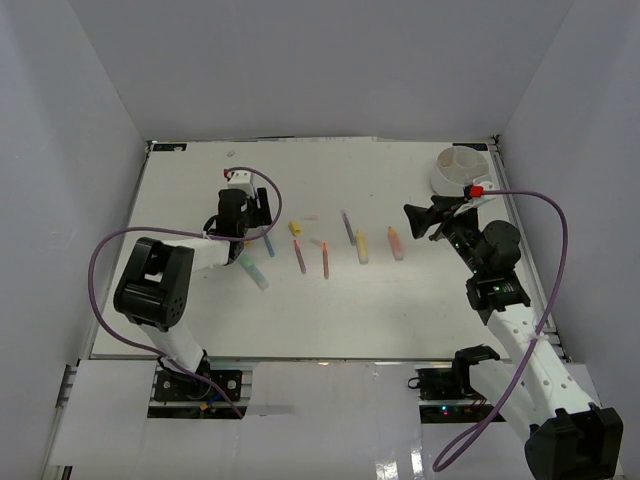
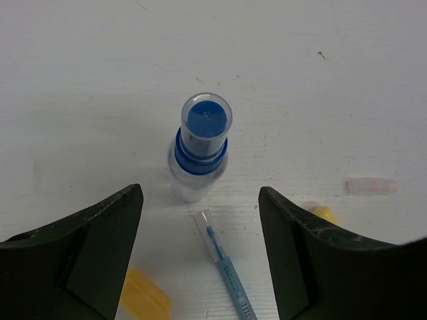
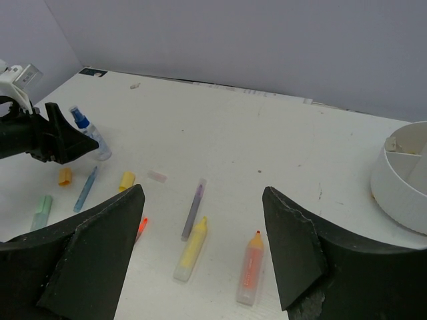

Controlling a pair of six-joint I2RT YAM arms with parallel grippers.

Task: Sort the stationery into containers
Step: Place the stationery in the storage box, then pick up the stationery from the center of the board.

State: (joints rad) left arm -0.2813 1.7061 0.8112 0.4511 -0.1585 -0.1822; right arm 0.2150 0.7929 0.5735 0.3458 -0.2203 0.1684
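The white table (image 1: 420, 320) carries nearly all of the work yet to do. The round white tub (image 1: 452, 170) with its inner dividers sits at the far right corner, and as far as its visible compartments show, it holds little or nothing. The stationery lies loose across the middle of the table: a yellow highlighter (image 3: 191, 249), an orange highlighter (image 3: 249, 269), a purple pen (image 3: 194, 207), a blue pen (image 3: 86, 188), a pale green marker (image 3: 42, 211) toward the left, and some small yellow erasers (image 3: 126, 180) among them. The blue-capped clear bottle (image 2: 199, 150) stands upright toward the far left of the table. The left gripper (image 2: 200, 257) hangs just over it with jaws spread, one on each side, grasping nothing. The right gripper (image 3: 200, 253) hovers above the highlighters on the right half of the table, also spread and empty. Judging by this, the sorting has barely begun, and almost every piece remains to be carried to the tub.
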